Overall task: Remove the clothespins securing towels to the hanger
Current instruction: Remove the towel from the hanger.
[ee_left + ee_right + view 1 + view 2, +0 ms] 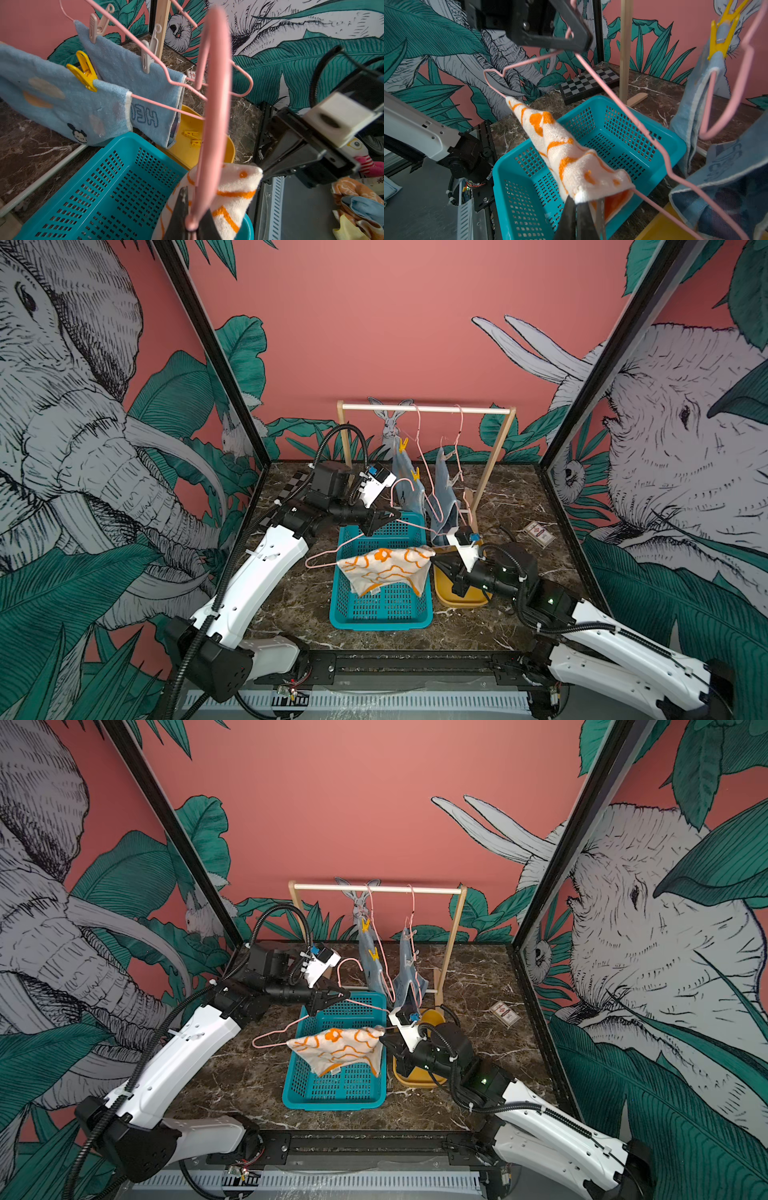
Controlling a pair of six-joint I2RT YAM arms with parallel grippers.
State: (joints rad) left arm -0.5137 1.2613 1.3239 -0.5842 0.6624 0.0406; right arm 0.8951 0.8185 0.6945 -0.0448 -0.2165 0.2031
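Found a wooden rack (424, 408) at the back of the marble table, with two wire hangers hooked on its rail. Noted a teal basket (380, 624) in front of it and a yellow tray (461, 603) just beside the basket. Counted two light blue towels (409, 489) draped on the racked hangers. Found a white-and-orange towel (386, 568) on a third, loose pink hanger (216, 93), held above the basket. Judged all three cloths light, limp and apt to slide off thin wire once unpinned.

Saw the left gripper (392, 515) clamped tight on the loose hanger near its hook. Saw the right gripper (582, 204) closed, seemingly pinching a corner of the white-and-orange towel. Spotted no peg on that towel.

Located the clothespins (84, 71) on the blue towels: two yellow on one, two pale tan on the other. Found two more yellow ones lying in the tray. Judged the pegs small, light and springy, of hard plastic, likely slippery. Reckoned the flared tail ends the place to squeeze, with the hanger steadied to stop the thin wire swinging.
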